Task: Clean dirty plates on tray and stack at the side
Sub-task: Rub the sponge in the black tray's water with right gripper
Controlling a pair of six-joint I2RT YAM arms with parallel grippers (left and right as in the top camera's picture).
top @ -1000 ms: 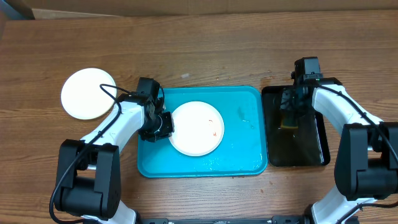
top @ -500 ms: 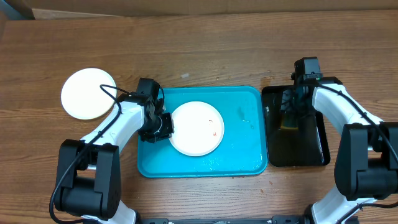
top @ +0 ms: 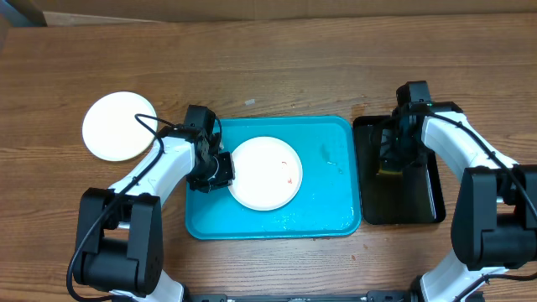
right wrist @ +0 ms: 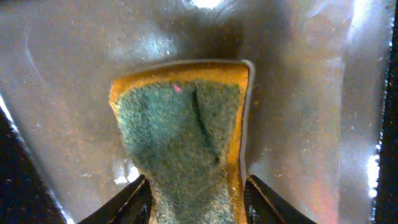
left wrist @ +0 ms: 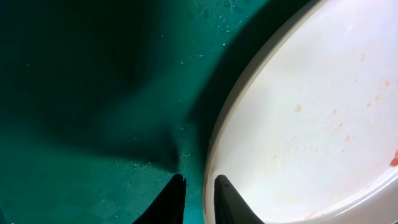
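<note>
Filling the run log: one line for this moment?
left end effector: part open at rim of smudged white round plate | right end effector: open, closing on green-yellow sponge

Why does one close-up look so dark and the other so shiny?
Left wrist view: a deep shadow darkens the tray beside the bright plate. Right wrist view: light glares off the black tray around the sponge. Overhead view: evenly lit, sharp.

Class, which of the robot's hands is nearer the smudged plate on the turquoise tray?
Left. The left hand is at the plate, on its left rim; the right hand is over the black tray, at the sponge.
</note>
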